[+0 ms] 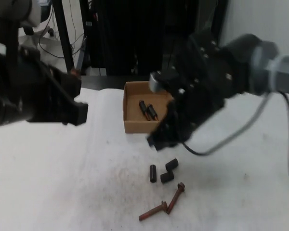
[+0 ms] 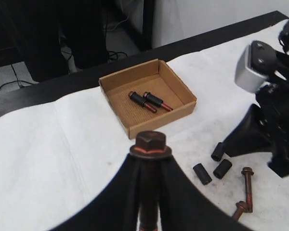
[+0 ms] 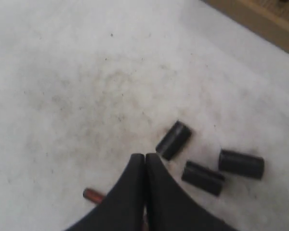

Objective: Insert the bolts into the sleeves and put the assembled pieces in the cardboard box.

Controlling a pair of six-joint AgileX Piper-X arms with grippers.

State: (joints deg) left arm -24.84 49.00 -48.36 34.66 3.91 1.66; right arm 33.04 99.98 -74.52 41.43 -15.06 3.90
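My left gripper [image 2: 150, 162] is shut on a rusty bolt [image 2: 150, 143], whose hex head sticks out past the fingertips, and hangs above the cloth to the left of the cardboard box [image 2: 182, 111]. Two assembled pieces [image 2: 151, 100] lie inside the box [image 1: 129, 126]. In front of the box lie three black sleeves [image 1: 152, 173] [image 1: 171, 164] [image 1: 166, 177] and two loose bolts [image 1: 176, 197] [image 1: 152, 211]. My right gripper [image 3: 144, 159] is shut with its fingers pressed together and nothing between them. It hovers just above the sleeves [image 3: 174, 140] [image 3: 203, 177] [image 3: 241, 164], near the box's front corner [image 1: 159, 139].
A white cloth [image 1: 62, 183] with a faint rusty stain covers the bench. A dark strip of bench edge [image 2: 48, 91] runs behind the box. The right arm [image 2: 274, 120] stands beside the box and a cable [image 1: 241, 130] hangs from it. Open cloth lies left and front.
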